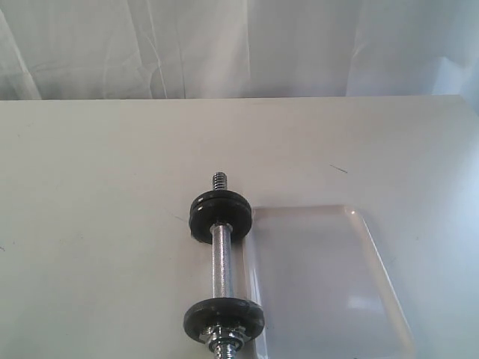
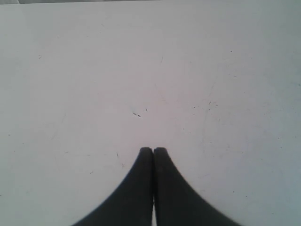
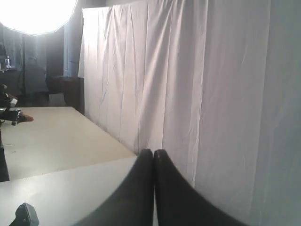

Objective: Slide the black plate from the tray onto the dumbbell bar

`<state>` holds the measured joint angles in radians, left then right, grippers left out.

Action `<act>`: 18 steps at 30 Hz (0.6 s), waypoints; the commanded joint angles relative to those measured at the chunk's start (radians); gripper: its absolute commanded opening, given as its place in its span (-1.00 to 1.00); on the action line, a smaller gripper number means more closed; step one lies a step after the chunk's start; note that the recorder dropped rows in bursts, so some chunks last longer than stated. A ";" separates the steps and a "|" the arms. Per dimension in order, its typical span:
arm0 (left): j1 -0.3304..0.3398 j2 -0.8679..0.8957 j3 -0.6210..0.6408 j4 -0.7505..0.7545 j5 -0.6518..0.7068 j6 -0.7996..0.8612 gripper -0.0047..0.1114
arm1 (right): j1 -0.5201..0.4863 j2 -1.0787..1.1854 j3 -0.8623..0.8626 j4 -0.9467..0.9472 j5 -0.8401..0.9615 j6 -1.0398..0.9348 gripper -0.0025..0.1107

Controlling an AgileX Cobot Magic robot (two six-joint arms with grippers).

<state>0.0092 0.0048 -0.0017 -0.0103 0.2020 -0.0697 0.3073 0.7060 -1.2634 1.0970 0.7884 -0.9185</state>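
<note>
The dumbbell bar [image 1: 222, 262] is shiny chrome, ridged with thread at its ends; its far disc [image 1: 220, 215] and near disc [image 1: 224, 318] are matte black. The tray [image 1: 374, 247] is clear and glossy. The table [image 1: 90, 224] is pale cream with tiny dark specks. The curtain [image 1: 224, 45] is white, and the left pincer [image 2: 153, 149] and right pincer [image 3: 153, 151] are black.

White draped curtain [image 3: 188, 70], pale tabletop [image 1: 90, 187], bright round lamp [image 3: 35, 14]
</note>
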 commanded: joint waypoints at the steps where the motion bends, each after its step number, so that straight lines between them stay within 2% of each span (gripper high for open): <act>1: 0.001 -0.005 0.002 -0.012 0.001 0.000 -0.92 | 0.000 -0.033 0.008 -0.058 -0.010 0.000 -0.96; 3: 0.001 -0.005 0.002 -0.012 0.001 0.000 -0.92 | 0.000 -0.042 0.035 -0.193 -0.028 0.000 -0.96; 9: 0.001 -0.005 0.002 -0.012 -0.001 0.000 -0.92 | 0.000 -0.104 0.272 -0.947 -0.035 0.006 -0.96; 11: 0.001 -0.005 0.002 -0.012 -0.002 0.000 -0.92 | 0.000 -0.137 0.372 -1.097 -0.035 0.006 -0.96; 14: 0.001 -0.005 0.002 -0.012 -0.002 0.000 -0.92 | 0.000 -0.194 0.528 -1.181 -0.035 0.006 -0.96; 18: 0.001 -0.005 0.002 -0.012 -0.002 0.000 -0.92 | 0.000 -0.275 0.714 -1.138 -0.035 0.006 -0.96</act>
<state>0.0092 0.0048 -0.0017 -0.0103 0.2020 -0.0697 0.3073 0.4838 -0.6487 -0.0456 0.7580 -0.9163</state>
